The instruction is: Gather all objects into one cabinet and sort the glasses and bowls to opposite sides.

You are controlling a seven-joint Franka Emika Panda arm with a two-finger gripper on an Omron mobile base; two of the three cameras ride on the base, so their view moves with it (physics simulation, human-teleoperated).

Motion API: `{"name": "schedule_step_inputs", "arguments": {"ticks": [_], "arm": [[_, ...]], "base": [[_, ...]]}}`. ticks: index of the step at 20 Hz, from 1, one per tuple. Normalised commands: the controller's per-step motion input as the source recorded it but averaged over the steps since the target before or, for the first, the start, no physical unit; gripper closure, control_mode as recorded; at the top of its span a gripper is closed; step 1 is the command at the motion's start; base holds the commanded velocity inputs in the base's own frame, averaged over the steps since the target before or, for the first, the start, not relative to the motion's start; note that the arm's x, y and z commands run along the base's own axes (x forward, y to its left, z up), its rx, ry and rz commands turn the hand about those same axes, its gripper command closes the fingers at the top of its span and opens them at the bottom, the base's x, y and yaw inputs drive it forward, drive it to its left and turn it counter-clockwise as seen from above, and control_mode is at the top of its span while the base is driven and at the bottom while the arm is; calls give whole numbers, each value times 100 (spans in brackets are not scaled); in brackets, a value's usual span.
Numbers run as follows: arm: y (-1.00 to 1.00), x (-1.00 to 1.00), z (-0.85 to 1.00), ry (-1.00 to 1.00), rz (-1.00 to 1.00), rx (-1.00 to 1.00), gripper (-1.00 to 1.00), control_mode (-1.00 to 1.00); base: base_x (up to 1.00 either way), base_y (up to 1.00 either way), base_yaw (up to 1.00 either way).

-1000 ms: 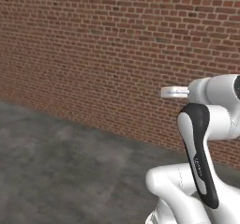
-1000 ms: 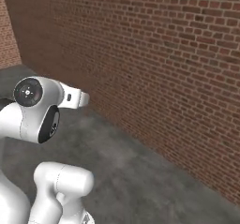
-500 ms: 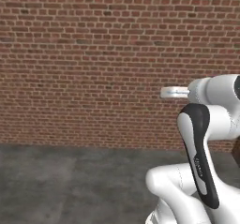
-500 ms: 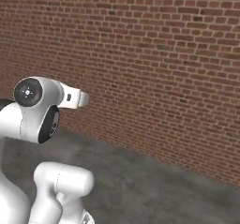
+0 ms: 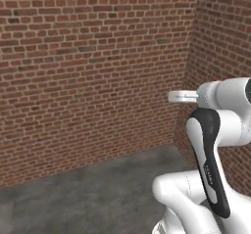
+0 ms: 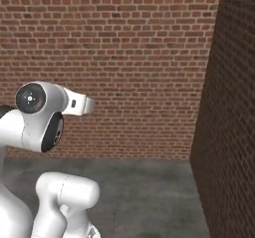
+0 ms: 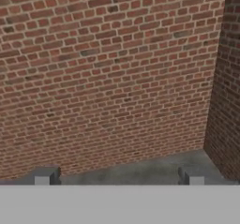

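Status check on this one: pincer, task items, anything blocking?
Pincer open, nothing between its tips. Facing a corner of brick wall over grey floor. No mugs, bowl or cabinet in sight. Nothing blocking.

Brick wall [image 5: 93, 71]: reddish-brown courses with pale mortar lines, scattered darker bricks; side wall [image 6: 234, 112] meeting it at the corner in the same pattern, shaded to deep brown. Floor [image 6: 144, 192]: mottled dark grey, concrete-like. Arm [image 5: 215, 179]: glossy white shells with a black band along the link; fingertips [image 7: 44, 176] grey with dark sides.
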Motion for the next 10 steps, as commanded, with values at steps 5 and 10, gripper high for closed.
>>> {"name": "schedule_step_inputs", "arguments": {"ticks": [5,10], "arm": [[0,0,0,0,0,0,-100,100],[0,0,0,0,0,0,-100,100]], "base": [[-1,0,-52],[-36,0,-62]]}}
